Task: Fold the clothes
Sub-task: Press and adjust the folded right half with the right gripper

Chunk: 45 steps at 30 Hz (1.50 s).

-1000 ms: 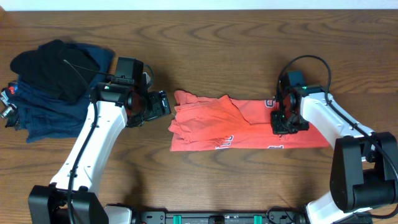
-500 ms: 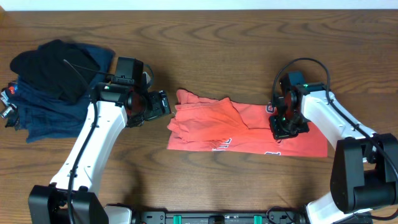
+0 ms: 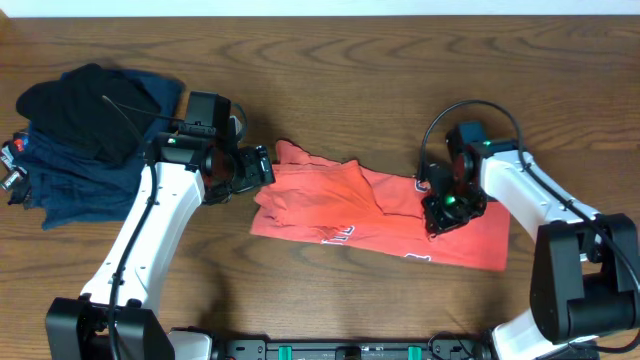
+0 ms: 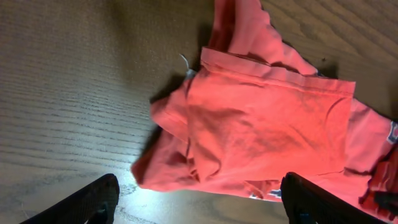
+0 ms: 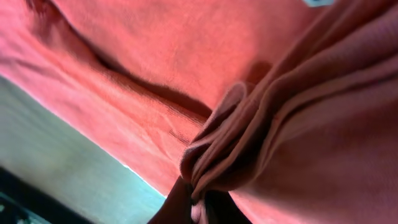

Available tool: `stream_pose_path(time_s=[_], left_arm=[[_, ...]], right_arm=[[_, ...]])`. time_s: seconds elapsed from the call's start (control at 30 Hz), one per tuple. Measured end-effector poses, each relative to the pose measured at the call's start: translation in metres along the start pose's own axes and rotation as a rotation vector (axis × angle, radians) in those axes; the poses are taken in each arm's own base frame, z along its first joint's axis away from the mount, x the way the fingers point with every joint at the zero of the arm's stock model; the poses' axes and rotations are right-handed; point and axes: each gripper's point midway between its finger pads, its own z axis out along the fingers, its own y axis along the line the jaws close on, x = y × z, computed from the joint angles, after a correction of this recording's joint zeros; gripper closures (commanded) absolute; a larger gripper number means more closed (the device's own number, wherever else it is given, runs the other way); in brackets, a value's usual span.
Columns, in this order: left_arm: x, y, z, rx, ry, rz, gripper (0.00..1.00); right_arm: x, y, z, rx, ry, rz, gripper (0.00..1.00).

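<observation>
Right gripper [image 3: 445, 205]: jaws closed, pinching a bunched fold of the coral T-shirt [image 3: 370, 205]; the right wrist view shows the fabric gathered between the fingertips [image 5: 198, 210].

Left gripper [image 3: 262, 165]: jaws spread wide, holding nothing, just beside the shirt's left end, fingers [image 4: 93, 199] hovering over the folded sleeve.

T-shirt: mid-table, long axis left–right, now tilted, its right end lower in the overhead view. A second ago it lay level and further right; the whole shirt has since slid left and turned.

Surface: dark wood-grain table [image 3: 330, 60]. Pile of navy and black garments [image 3: 80, 130] at far left.
</observation>
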Motion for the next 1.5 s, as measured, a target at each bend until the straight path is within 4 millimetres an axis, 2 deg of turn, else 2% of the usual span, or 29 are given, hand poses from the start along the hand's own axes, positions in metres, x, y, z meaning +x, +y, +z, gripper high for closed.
stream_pose_path(time_s=[0.2, 0.47, 0.6, 0.8, 0.83, 0.9, 0.93, 1.07, 1.3, 1.4, 1.5], left_arm=[[0.0, 0.0, 0.0, 0.0, 0.0, 0.0, 0.15], [0.0, 0.0, 0.0, 0.0, 0.0, 0.0, 0.15], [0.0, 0.0, 0.0, 0.0, 0.0, 0.0, 0.15], [0.0, 0.0, 0.0, 0.0, 0.0, 0.0, 0.15], [0.0, 0.0, 0.0, 0.0, 0.0, 0.0, 0.15], [0.0, 0.0, 0.0, 0.0, 0.0, 0.0, 0.15], [0.0, 0.0, 0.0, 0.0, 0.001, 0.0, 0.15], [0.0, 0.0, 0.0, 0.0, 0.0, 0.0, 0.15], [0.0, 0.0, 0.0, 0.0, 0.0, 0.0, 0.15], [-0.002, -0.001, 0.0, 0.003, -0.007, 0.004, 0.14], [-0.006, -0.002, 0.003, 0.008, -0.017, 0.032, 0.14]], right_arm=[[0.009, 0.019, 0.005, -0.069, 0.034, -0.037, 0.93], [0.019, 0.042, 0.002, -0.2, 0.06, -0.027, 0.91], [0.017, 0.056, -0.001, -0.283, 0.047, -0.022, 0.95], [0.016, 0.072, -0.007, -0.374, 0.028, -0.051, 0.93], [0.016, 0.071, -0.006, -0.371, 0.028, -0.054, 0.87], [0.017, 0.067, -0.005, -0.349, 0.035, -0.041, 0.52], [0.017, 0.065, -0.004, -0.333, 0.04, -0.036, 0.41], [0.02, 0.058, -0.002, -0.29, 0.057, -0.01, 0.34], [0.021, 0.049, -0.003, -0.228, 0.077, 0.056, 0.28], [0.011, 0.043, -0.015, -0.172, 0.04, 0.071, 0.28], [-0.009, 0.034, -0.044, -0.067, -0.067, 0.094, 0.24]])
